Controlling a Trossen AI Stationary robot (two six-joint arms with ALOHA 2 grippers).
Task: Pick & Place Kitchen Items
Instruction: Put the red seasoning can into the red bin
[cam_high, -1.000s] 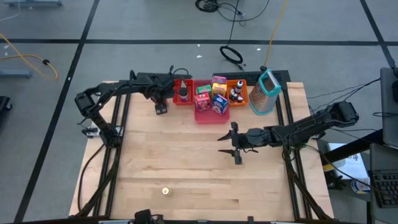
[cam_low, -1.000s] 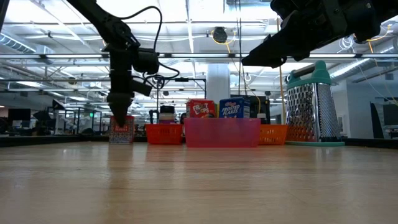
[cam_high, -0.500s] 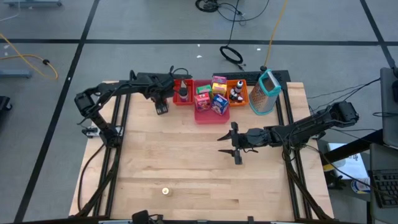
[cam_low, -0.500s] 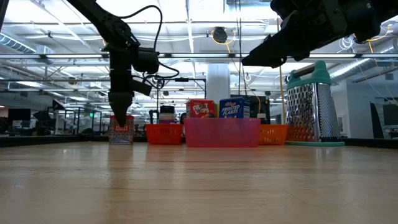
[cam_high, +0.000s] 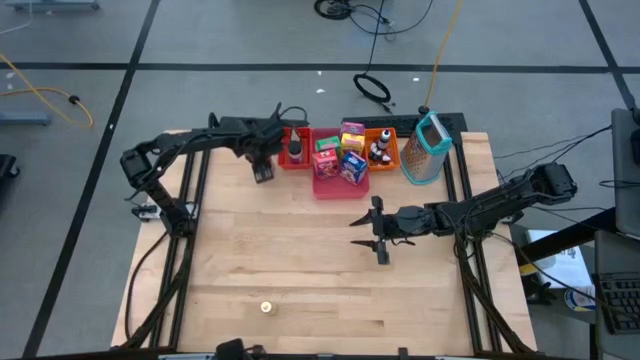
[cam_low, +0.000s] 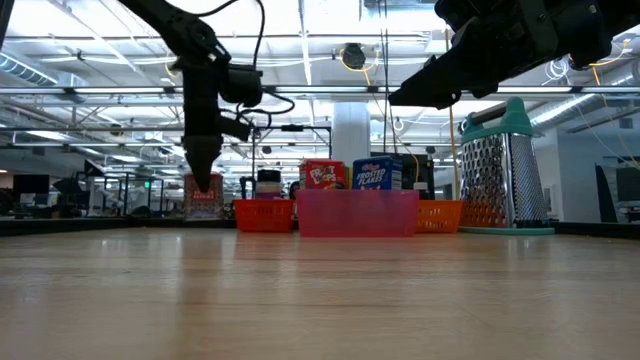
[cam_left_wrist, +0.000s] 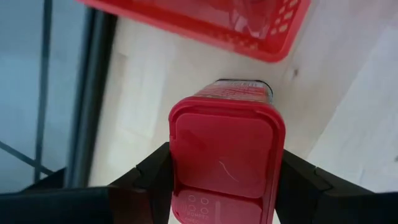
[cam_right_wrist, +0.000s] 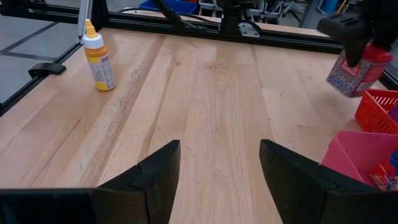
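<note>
Looking down from high view: pale wood-plank surface (cam_high: 300, 270), left pincer (cam_high: 263, 172) clamped on a small red-lidded box (cam_high: 264, 174) just beside the red tray (cam_high: 294, 160). Pink tray (cam_high: 330, 185) and orange tray (cam_high: 388, 160) alongside, the pink packed with small boxes, the orange holding a small bottle; teal-framed metal grater (cam_high: 427, 150) at that end. Right pincer (cam_high: 381, 242) mid-surface, spread wide, holding nothing.

Low view: box (cam_low: 203, 198) hanging clear of the surface, gripped from above.

Left wrist view: glossy red lid, rounded corners, squeezed between both fingers (cam_left_wrist: 149, 174); latticed tray wall beyond.

Right wrist view: fingers (cam_right_wrist: 155, 168) well apart, small yellow bottle (cam_right_wrist: 98, 59) upright near the far edge.
</note>
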